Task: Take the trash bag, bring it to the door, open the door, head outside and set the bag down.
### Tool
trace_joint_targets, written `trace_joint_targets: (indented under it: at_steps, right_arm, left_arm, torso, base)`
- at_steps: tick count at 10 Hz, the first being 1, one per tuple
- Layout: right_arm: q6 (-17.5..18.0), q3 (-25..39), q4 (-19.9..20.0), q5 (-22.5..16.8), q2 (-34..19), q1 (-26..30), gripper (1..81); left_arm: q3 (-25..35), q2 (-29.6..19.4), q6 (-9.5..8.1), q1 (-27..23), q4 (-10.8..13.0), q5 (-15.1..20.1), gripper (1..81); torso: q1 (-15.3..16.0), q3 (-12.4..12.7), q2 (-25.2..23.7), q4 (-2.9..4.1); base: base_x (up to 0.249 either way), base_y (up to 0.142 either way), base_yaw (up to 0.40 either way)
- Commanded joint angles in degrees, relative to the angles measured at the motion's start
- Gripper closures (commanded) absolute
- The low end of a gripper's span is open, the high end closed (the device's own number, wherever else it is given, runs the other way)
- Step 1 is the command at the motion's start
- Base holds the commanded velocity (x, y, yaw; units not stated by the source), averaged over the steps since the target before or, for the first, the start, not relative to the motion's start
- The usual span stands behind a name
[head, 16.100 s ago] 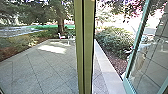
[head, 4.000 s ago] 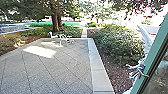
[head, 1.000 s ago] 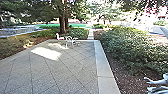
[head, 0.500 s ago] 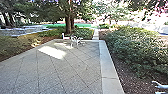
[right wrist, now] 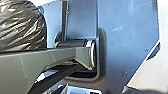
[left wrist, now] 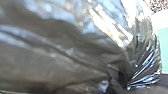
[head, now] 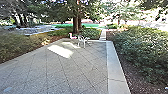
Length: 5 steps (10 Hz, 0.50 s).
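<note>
Left of the brown tree trunks (head: 75, 25), low shrubs (head: 20, 47) border the paved patio (head: 70, 80), with a sunlit patch (head: 60, 51) on its slabs. White outdoor furniture (head: 81, 40) stands just before the trunks; right of them come a pale path (head: 103, 35) and a leafy hedge (head: 145, 50). Well on the near side of the trunks, the shiny black trash bag (left wrist: 62, 50) shows gathered folds, close to the left wrist camera. How far open either gripper is, or what it grips, I cannot tell.
</note>
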Motion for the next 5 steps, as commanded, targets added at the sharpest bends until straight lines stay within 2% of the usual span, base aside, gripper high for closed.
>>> trace_joint_targets:
  at_steps: [1, 2, 3, 4, 5]
  right_arm:
    - [-0.29, 0.87, -0.60, -3.27, 1.26, 2.17, 1.0]
    - [-0.29, 0.87, -0.60, -3.27, 1.18, 2.17, 1.0]
    - [-0.29, 0.87, -0.60, -3.27, 1.18, 2.17, 1.0]
    - [-0.29, 0.87, -0.60, -3.27, 1.18, 2.17, 1.0]
    - [-0.29, 0.87, -0.60, -3.35, 1.26, 2.17, 1.0]
  left_arm:
    - [2.90, -2.93, 0.17, -5.39, -3.14, 3.80, 81.1]
    - [2.90, -3.55, 0.17, -7.22, -4.47, 4.33, 81.1]
    - [2.98, -4.60, 0.17, -9.60, -6.23, 6.35, 81.1]
    - [4.03, -5.82, 0.17, -12.06, -7.37, 8.45, 81.1]
    - [5.78, -7.31, 0.17, -14.08, -7.81, 10.12, 81.1]
  torso:
    - [0.00, 0.00, 0.00, 5.29]
    - [0.00, 0.00, 0.00, 7.52]
    - [0.00, 0.00, 0.00, 9.13]
    - [0.00, 0.00, 0.00, 5.61]
    - [0.00, 0.00, 0.00, 7.52]
  base:
    - [0.000, 0.000, 0.000]
    - [0.000, 0.000, 0.000]
    - [0.000, 0.000, 0.000]
    - [0.000, 0.000, 0.000]
    - [0.000, 0.000, 0.000]
